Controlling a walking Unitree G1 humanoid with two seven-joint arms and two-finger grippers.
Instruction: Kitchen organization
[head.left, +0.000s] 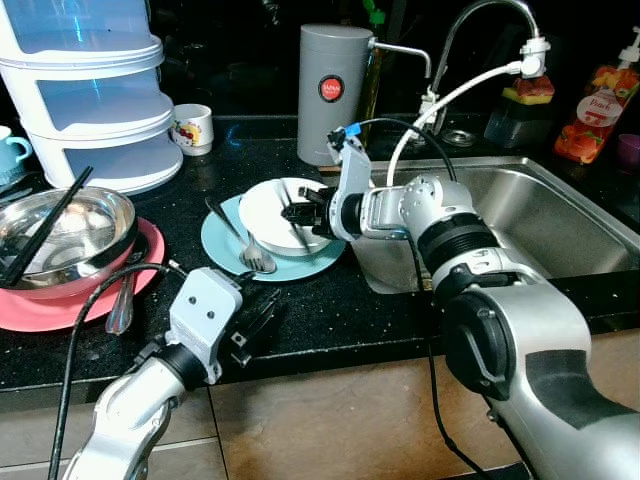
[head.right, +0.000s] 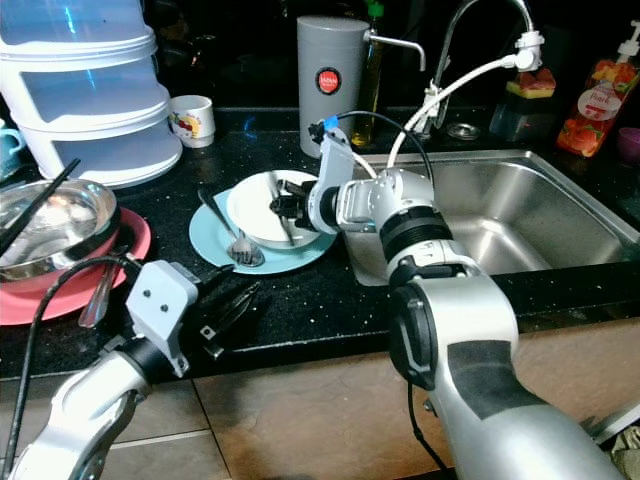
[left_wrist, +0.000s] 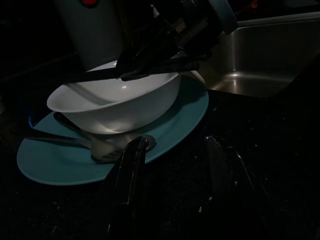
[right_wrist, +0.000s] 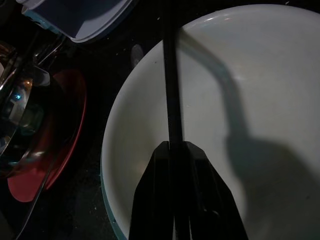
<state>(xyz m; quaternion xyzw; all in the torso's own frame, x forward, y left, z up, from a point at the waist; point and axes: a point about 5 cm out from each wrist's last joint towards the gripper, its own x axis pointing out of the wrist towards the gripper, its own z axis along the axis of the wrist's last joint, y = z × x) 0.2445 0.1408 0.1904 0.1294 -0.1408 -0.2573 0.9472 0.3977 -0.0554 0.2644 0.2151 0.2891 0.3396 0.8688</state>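
Note:
A white bowl (head.left: 275, 210) stands on a teal plate (head.left: 222, 250) in the middle of the black counter, and a metal fork (head.left: 252, 258) lies on the plate beside it. My right gripper (head.left: 300, 214) reaches in from the sink side and hangs over the bowl. It is shut on a thin black chopstick (right_wrist: 171, 75) that points down across the bowl's inside (right_wrist: 260, 100). My left gripper (head.left: 262, 318) lies low on the counter near the front edge, a short way before the plate. It is open, with nothing between its fingers (left_wrist: 134, 165).
At the left a steel bowl (head.left: 70, 228) holding dark chopsticks sits on a red plate (head.left: 95, 298), with a spoon (head.left: 125, 300) at its rim. A white stacked container (head.left: 90, 100), a mug (head.left: 192, 128) and a grey canister (head.left: 335, 90) stand behind. The sink (head.left: 560, 215) lies to the right.

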